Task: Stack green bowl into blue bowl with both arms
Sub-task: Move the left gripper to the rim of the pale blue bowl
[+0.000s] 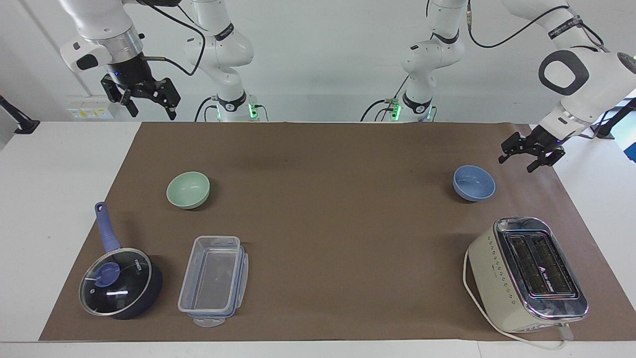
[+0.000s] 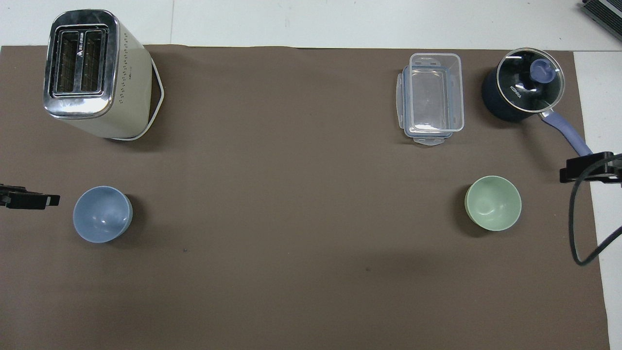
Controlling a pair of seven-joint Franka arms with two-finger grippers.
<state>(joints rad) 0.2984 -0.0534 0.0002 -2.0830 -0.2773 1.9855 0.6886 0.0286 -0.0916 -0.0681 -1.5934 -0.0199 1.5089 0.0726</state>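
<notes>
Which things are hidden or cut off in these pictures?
- Left gripper: overhead view, mostly cut off by the frame edge.
- Right gripper: overhead view, cut off likewise.
- Saucepan contents: both views, reflections on its glass lid.
- Toaster slots: too dark inside.

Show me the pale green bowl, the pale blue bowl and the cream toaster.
Pale mint-green bowl (image 1: 188, 189), facing view, inner hollow.
Pale periwinkle-blue bowl (image 1: 473, 182), facing view, inner hollow.
Cream toaster (image 2: 127, 97), overhead view, side wall.

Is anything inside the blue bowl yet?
No. The blue bowl shows a bare inside from overhead. The green bowl sits apart on the mat, toward the right arm's end. What lies under either bowl is covered.
</notes>
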